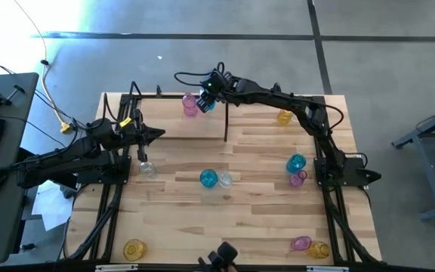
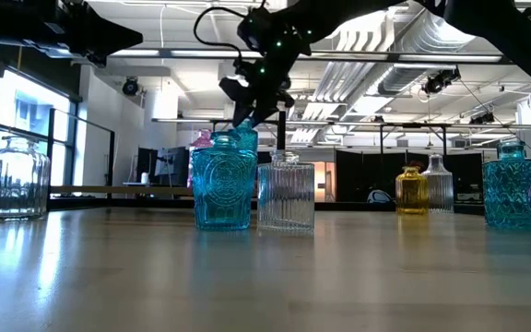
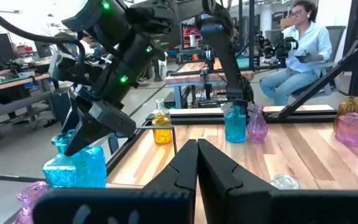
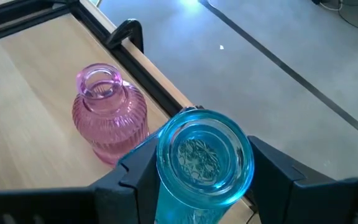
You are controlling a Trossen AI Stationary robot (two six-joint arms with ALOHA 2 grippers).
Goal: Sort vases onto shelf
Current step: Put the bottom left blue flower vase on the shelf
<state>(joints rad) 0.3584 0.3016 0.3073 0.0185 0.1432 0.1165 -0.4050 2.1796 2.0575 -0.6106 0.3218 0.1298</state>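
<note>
My right gripper (image 1: pixel 208 97) reaches across to the far side of the table and is shut on a teal-blue vase (image 4: pixel 204 155). It holds the vase over the planks inside the shelf (image 1: pixel 157 96), left of the shelf's upright divider rod (image 1: pixel 226 125). A pink vase (image 4: pixel 107 115) stands on its base close beside the blue one. My left gripper (image 1: pixel 159 134) is shut and waits level at the table's left, touching nothing. Other vases stand on the table: clear (image 1: pixel 148 168), teal (image 1: pixel 208 178), clear (image 1: pixel 223 180), teal (image 1: pixel 296 162), pink (image 1: pixel 298 178) and yellow (image 1: pixel 285 116). My right gripper pinches the teal-blue vase just below its open rim (image 4: pixel 166 186), one finger (image 4: pixel 135 174) on each side. The fingers slant down from above, coming from the table's right side. The vase hangs roughly upright below them (image 3: pixel 76 165). I cannot tell whether its base touches the planks.
Near the front edge stand a yellow vase (image 1: pixel 134 249), a pink one (image 1: pixel 301 243) and another yellow one (image 1: pixel 319 249). Black frame rails run along the table's left and right sides. A person (image 3: pixel 303 43) sits beyond the table's right side.
</note>
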